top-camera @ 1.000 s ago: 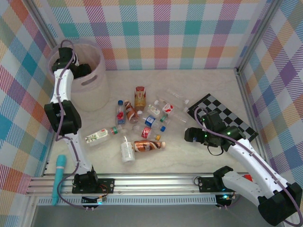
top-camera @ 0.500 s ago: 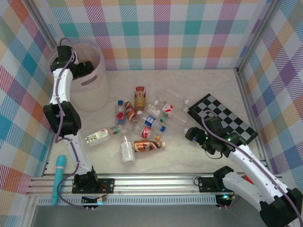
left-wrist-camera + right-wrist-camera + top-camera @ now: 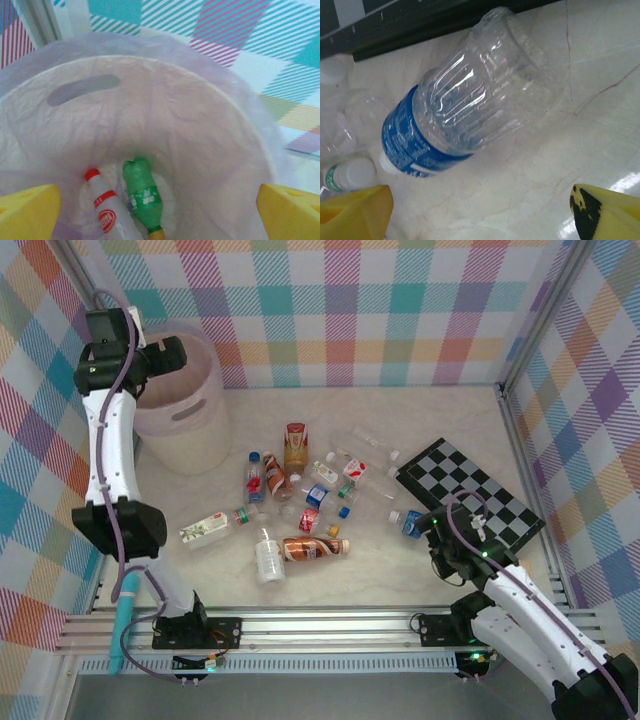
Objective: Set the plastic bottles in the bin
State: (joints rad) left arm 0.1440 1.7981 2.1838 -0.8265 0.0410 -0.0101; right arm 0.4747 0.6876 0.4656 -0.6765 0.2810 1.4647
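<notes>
My left gripper hangs open over the mouth of the pale pink bin, nothing between its yellow fingers. Down inside the bin lie a green bottle and a clear bottle with a red cap and label. My right gripper stands open low over the table, just short of a clear bottle with a blue label that lies on its side. That bottle sits beside the checkered mat. Several more plastic bottles lie scattered mid-table.
A black-and-white checkered mat lies at the right, its dark edge just beyond the blue-labelled bottle. A small white-capped bottle lies left of the right gripper. A teal tool rests on the near rail. Plaid walls enclose the table.
The left gripper has opened and risen back out of the bin. The right arm has drawn in toward its base and now points down at the blue-labelled bottle.
</notes>
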